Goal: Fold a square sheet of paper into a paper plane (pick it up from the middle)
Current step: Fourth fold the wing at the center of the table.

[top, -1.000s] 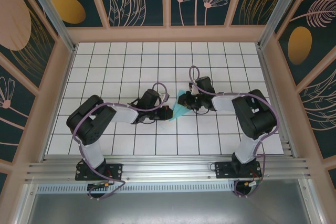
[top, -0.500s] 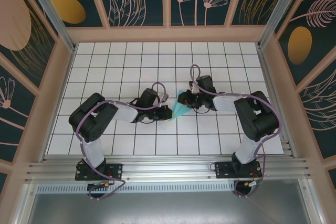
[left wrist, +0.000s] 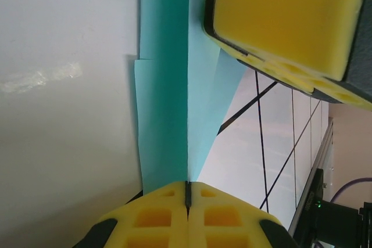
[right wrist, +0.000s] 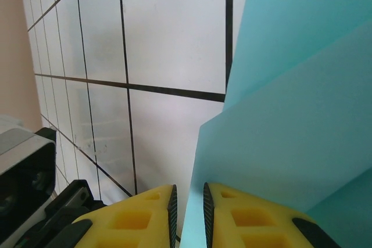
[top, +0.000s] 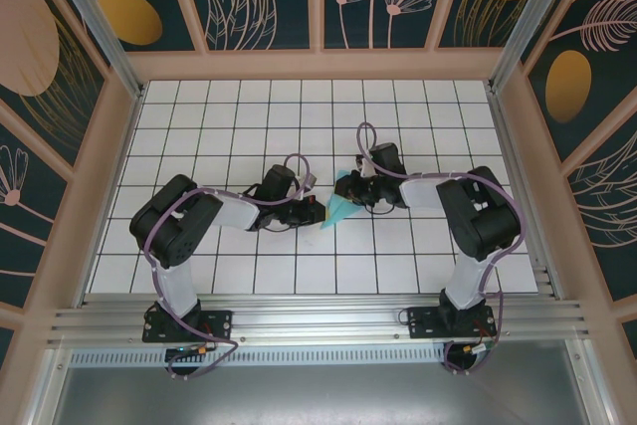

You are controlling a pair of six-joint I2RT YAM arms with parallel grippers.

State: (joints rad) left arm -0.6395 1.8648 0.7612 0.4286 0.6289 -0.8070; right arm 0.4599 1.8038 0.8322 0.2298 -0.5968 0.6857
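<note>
One hand pinches the folded paper plane (top: 341, 208) mid-surface: left hand (left wrist: 187, 193) clenched on its ridge, steadying creases, right hand's fingers parted at the paper's edge.

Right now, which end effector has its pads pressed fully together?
The left end effector: its yellow pads meet on the teal paper's ridge. The right end effector shows a slim gap.

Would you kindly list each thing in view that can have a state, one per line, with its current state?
paper plane: partly folded, layered flaps and a centre crease, pointed tip toward the left arm, lying between the two grippers.
left gripper: fingers shut, pressed together at the paper's crease line.
right gripper: fingers nearly shut, a narrow gap at the paper's edge; they do not pinch it.
</note>
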